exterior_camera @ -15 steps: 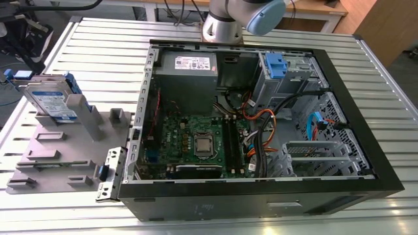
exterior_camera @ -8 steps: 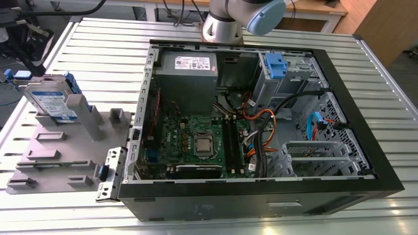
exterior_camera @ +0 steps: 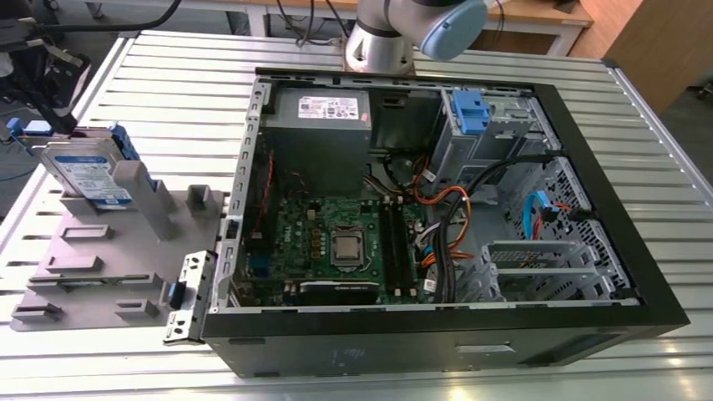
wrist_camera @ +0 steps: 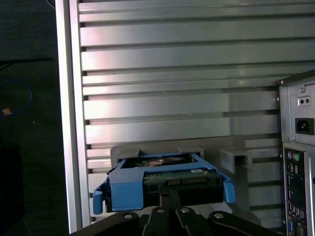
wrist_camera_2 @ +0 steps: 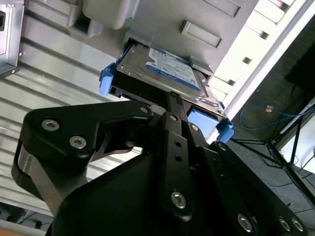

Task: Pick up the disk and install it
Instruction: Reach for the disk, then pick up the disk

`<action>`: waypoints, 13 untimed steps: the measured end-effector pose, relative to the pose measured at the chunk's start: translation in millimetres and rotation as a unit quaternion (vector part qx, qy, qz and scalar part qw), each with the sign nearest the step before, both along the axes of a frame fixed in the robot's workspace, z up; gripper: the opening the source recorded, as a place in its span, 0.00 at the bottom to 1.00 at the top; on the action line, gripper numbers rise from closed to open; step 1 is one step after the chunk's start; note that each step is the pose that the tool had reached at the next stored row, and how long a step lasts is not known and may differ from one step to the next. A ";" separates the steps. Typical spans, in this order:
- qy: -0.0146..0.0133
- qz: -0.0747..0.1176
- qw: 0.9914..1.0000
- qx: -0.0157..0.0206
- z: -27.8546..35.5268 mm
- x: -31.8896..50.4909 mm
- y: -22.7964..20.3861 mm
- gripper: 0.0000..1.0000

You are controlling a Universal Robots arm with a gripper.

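The disk point(exterior_camera: 80, 167) stands on edge, leaning a little, in a slot of the grey holder point(exterior_camera: 112, 251) on the slatted metal table point(exterior_camera: 179, 75). That puts it on the exterior view's left, just beside the open computer case point(exterior_camera: 435, 326). In both wrist views the gripper point(wrist_camera_2: 173, 101) point(wrist_camera: 170, 191) is right up against the disk's near edge, midway between the two ends of its blue bracket point(wrist_camera: 123, 189), but whether it is clamped on the drive or merely meeting it cannot be told.
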State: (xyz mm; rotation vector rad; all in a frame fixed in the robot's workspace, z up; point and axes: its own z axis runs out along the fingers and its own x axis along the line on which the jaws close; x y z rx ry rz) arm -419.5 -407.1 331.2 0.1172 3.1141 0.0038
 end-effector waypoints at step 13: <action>0.000 0.000 1.000 -0.001 -0.6 -3.8 0.0 0.11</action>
